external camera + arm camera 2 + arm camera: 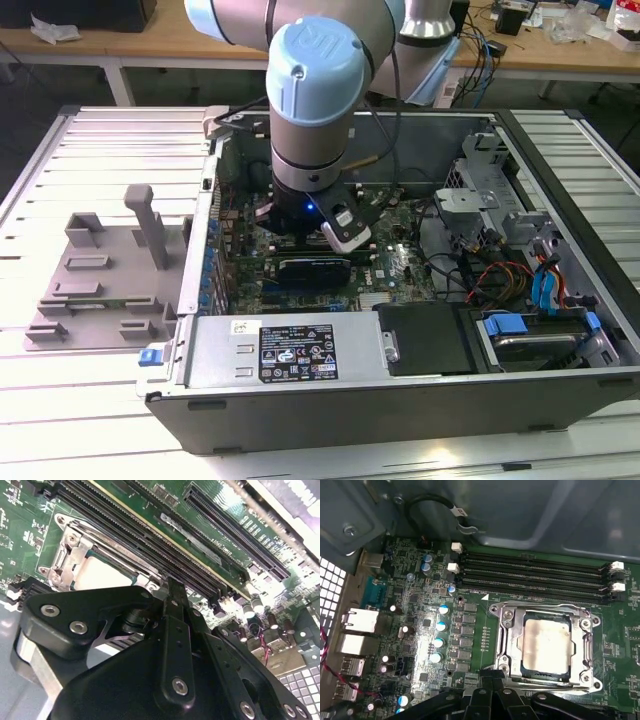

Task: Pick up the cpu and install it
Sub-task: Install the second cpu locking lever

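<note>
- Progress looks late: the cpu (pixel 545 647) lies flat inside the metal socket frame (pixel 502 630) on the motherboard (pixel 470 630), just below the memory slots (pixel 535 577); the second wrist view shows it seated there too.
- The gripper (pixel 487 677) hangs just above the frame's near edge, fingers pressed together with nothing between them.
- Whether the frame is latched cannot be told.
- In the exterior view the arm (pixel 320 110) hides the socket inside the computer case (pixel 400 390).
</note>
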You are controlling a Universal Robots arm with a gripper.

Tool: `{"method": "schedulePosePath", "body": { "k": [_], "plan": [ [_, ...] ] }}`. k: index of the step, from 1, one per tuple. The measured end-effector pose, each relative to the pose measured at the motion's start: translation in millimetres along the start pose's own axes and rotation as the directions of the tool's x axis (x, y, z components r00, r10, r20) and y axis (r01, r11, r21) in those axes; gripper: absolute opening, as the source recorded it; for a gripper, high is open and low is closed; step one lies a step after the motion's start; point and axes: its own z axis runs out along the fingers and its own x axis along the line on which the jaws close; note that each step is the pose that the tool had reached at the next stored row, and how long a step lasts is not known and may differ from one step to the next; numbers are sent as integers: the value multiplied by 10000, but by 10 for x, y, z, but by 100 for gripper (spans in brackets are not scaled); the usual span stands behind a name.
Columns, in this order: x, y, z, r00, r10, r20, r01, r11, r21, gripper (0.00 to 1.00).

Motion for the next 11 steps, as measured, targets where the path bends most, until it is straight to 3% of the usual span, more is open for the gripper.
{"method": "schedulePosePath", "body": {
  "k": [10,11],
  "plan": [
    [33,60,61,10000,-1,3,1,10000,-20,11],
    [34,62,62,10000,1,-4,-1,10000,62,11]
  ]
}}
